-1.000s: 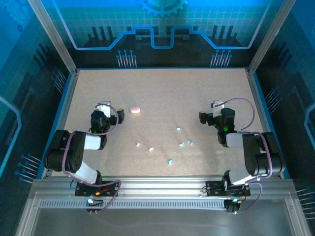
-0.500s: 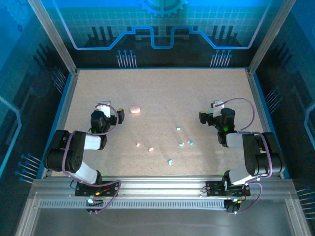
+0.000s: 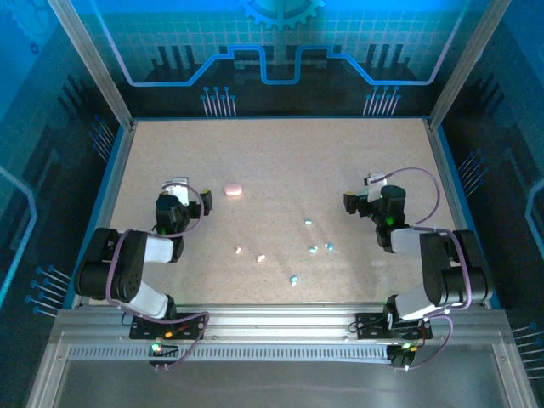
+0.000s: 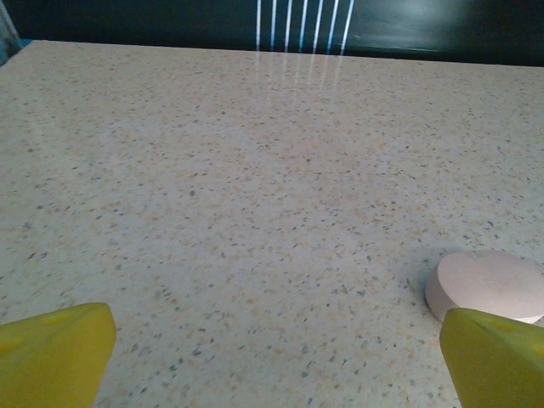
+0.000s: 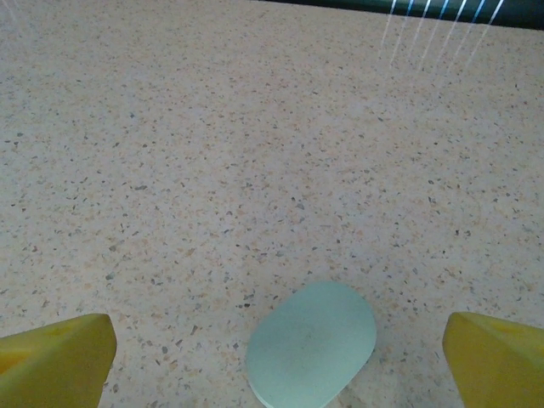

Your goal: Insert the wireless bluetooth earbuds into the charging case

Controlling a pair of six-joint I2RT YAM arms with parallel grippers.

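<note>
Earbuds point(image 3: 313, 250) lie scattered loose on the speckled table point(image 3: 280, 153) between the two arms: six tiny pieces, the pale ones toward the left and the teal ones toward the right, all well apart from both grippers. The left arm folds back from its base with its elbow out to the left and its forearm reaching forward. The left gripper point(image 3: 177, 189) sits low over the table, its yellow fingers point(image 4: 55, 353) spread wide with nothing between them. The pink case point(image 3: 232, 189) lies just ahead of its right finger. The right arm mirrors this pose, elbow out to the right. The right gripper point(image 3: 374, 185) is also low, its fingers point(image 5: 55, 353) parted wide. The teal case point(image 5: 313, 344) lies flat below them, touching neither.
</note>
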